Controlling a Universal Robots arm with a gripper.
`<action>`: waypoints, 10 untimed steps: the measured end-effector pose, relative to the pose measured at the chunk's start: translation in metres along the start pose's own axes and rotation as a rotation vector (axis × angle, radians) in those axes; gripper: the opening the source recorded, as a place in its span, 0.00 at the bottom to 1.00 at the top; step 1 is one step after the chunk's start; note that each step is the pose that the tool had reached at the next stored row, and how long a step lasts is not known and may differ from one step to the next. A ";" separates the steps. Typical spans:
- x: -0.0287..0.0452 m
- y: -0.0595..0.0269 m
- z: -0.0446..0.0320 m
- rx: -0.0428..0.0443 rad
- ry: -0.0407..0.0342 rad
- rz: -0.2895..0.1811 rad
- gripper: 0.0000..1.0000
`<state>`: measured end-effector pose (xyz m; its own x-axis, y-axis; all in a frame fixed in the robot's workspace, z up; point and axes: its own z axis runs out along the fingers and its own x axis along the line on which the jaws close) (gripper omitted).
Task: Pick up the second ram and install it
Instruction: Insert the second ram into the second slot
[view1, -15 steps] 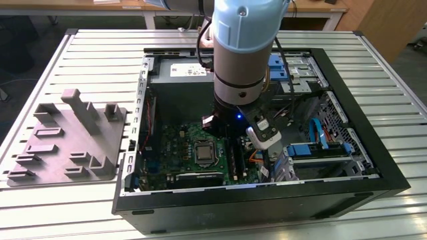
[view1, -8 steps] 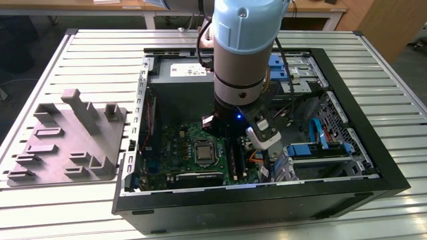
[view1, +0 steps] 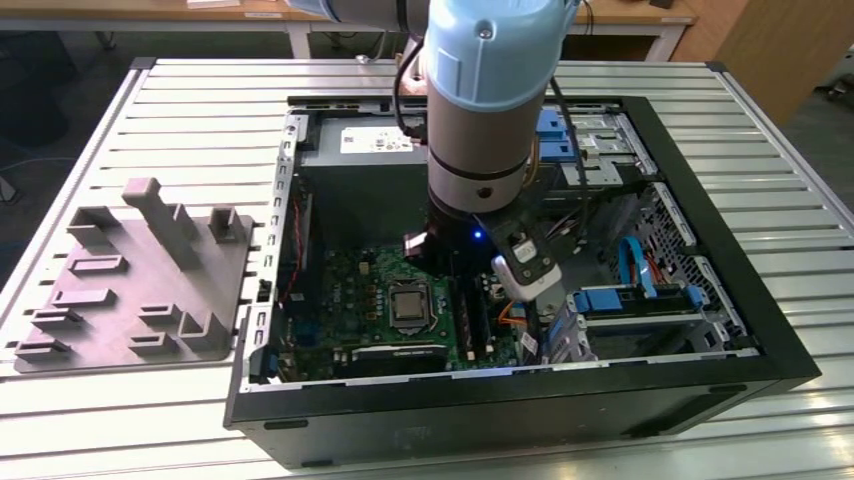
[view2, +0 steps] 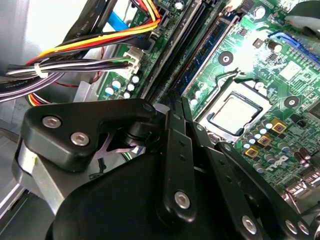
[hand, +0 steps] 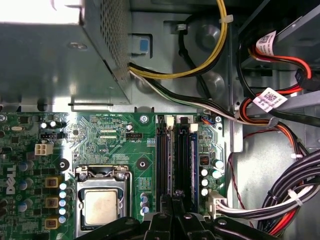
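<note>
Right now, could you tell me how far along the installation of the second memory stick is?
Done: one thin bluish-green memory stick appears seated in a motherboard slot. In hand: the black tool is down inside the open black computer case, right over the long black slot rails; whether it grips a stick is hidden. Left: a second stick stands in another slot, at the closed fingers, so it just needs to be fully seated and left there.

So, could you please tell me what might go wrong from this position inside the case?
1. The pincer sits low over the black slot rails, right beside a bluish stick already seated; a sideways slip could knock it.
2. The cable bundle lies close beside the slots and might snag the arm.
3. The processor socket is near on the other side, exposed to a stray bump.
</note>
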<state>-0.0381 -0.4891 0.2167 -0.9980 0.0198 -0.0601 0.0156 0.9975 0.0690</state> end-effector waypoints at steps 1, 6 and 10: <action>0.0000 0.0000 0.0004 -0.0002 -0.0001 0.000 0.12; 0.0001 -0.0001 0.0017 0.0001 0.0000 0.000 0.12; 0.0002 -0.0002 0.0021 0.0002 0.0001 0.000 0.12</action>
<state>-0.0381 -0.4892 0.2145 -0.9980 0.0198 -0.0600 0.0156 0.9975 0.0687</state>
